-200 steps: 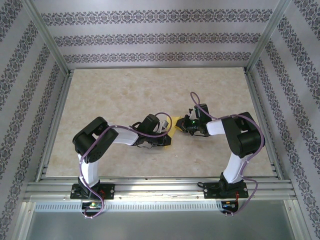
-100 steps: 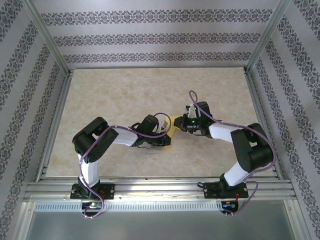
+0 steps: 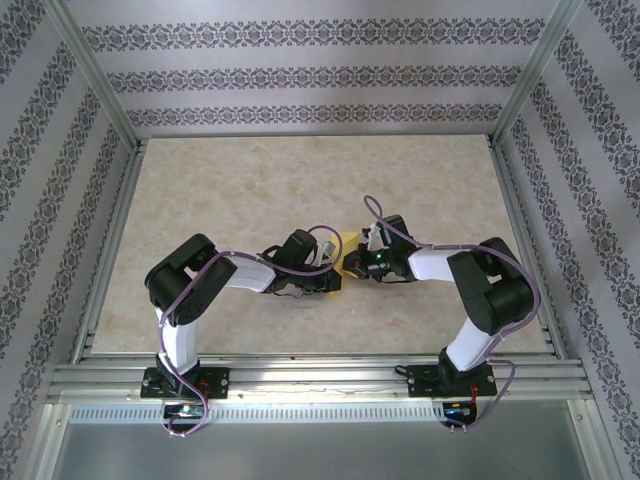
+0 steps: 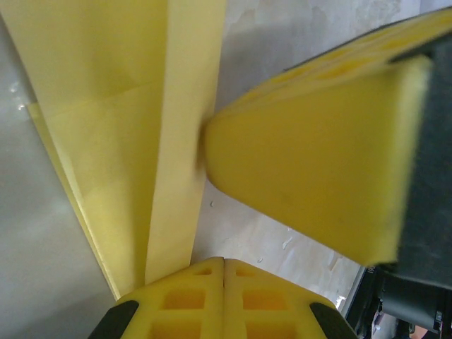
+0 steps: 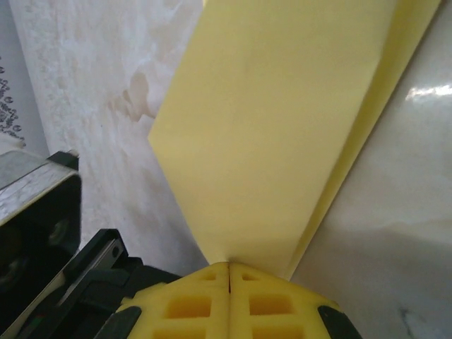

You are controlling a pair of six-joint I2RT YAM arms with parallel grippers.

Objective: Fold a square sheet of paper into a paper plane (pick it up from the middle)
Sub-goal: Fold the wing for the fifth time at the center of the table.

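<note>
The two arms reach in toward each other and meet near the middle of the marbled beige worktop (image 3: 250, 190). The yellow paper plane (image 3: 346, 244) lies there between them, mostly covered by the two wrists from above.

The left gripper (image 3: 335, 278) comes in from the left and sits low over the near end of the paper. In its wrist view its yellow pads are pressed together, with no gap at the seam (image 4: 224, 272). The lower end of the paper plane (image 4: 106, 141) runs down to the left pad and disappears behind it. I cannot tell whether any paper is caught between the pads. The paper shows a flat layer with a crease across it and a narrow flap standing up along its right side.

The right gripper (image 3: 352, 266) comes in from the right, just beside the left one. One of its yellow fingers (image 4: 311, 162) touches the raised flap from the side. In the right wrist view its pads are closed (image 5: 229, 267) on the narrow end of the paper plane (image 5: 282, 127), which widens away from them as a smooth triangular panel. A second layer shows along its right edge, and the panel is tilted up off the worktop (image 5: 92, 85).
</note>
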